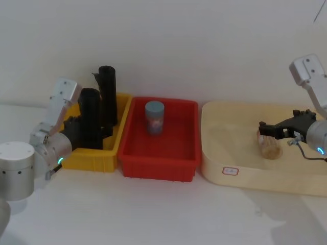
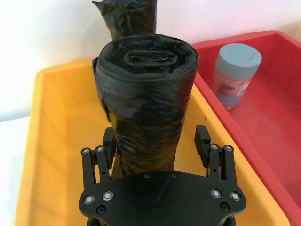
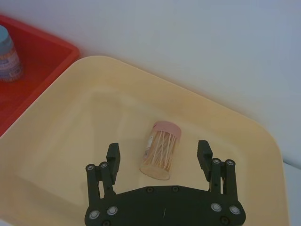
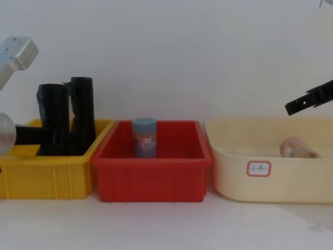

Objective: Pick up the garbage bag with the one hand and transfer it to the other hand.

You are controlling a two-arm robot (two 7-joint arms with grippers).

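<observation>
Garbage bag (image 2: 146, 89) stood upright in the yellow bin (image 2: 51, 141), its long axis vertical, right between the left gripper's (image 2: 155, 139) fingers. These were spread to either side of the roll, a gap showing, clamping nothing. The right gripper (image 3: 158, 149), likewise open and empty, hung well apart over a toothpick jar (image 3: 162, 141) in the cream tray (image 3: 225, 122), so the left was nearer.

Thick black garbage bag (image 1: 90, 118) stands upright in yellow bin (image 1: 92, 158).
</observation>
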